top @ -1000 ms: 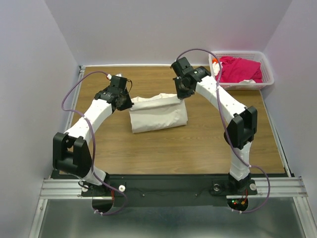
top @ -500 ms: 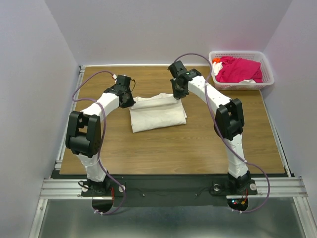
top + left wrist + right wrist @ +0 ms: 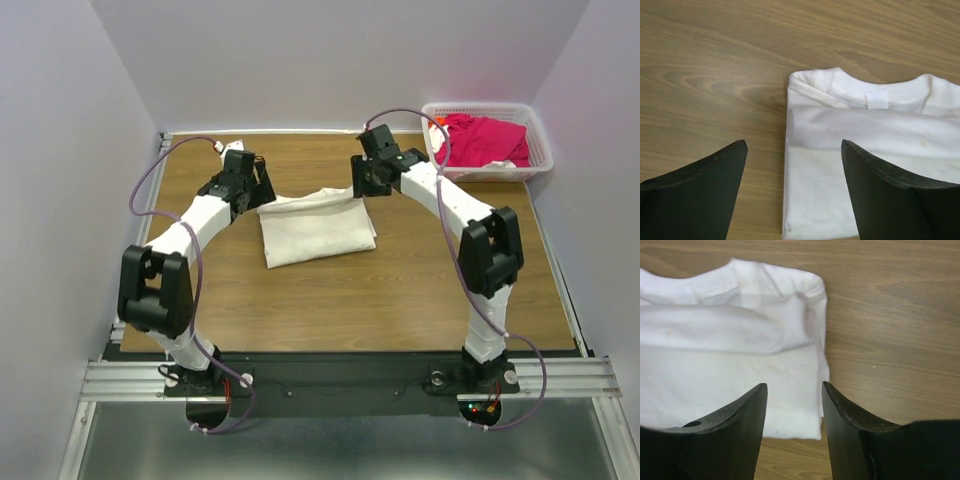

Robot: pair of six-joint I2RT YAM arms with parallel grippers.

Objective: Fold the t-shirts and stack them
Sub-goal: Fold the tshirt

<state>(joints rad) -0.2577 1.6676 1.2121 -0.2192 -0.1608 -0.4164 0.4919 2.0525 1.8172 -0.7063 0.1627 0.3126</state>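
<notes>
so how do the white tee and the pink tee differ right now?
Place: the white tee lies on the table; the pink tee sits in the basket. Shape: the white tee is folded into a flat rectangle; the pink tee is a crumpled heap. Shared: both are cloth, neither is gripped.

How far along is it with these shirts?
Done: the white shirt lies folded on the table. In hand: nothing; the left claw and right claw hover open over it, empty. Left: the pink shirt lies bunched in the basket, not yet folded or stacked.
</notes>
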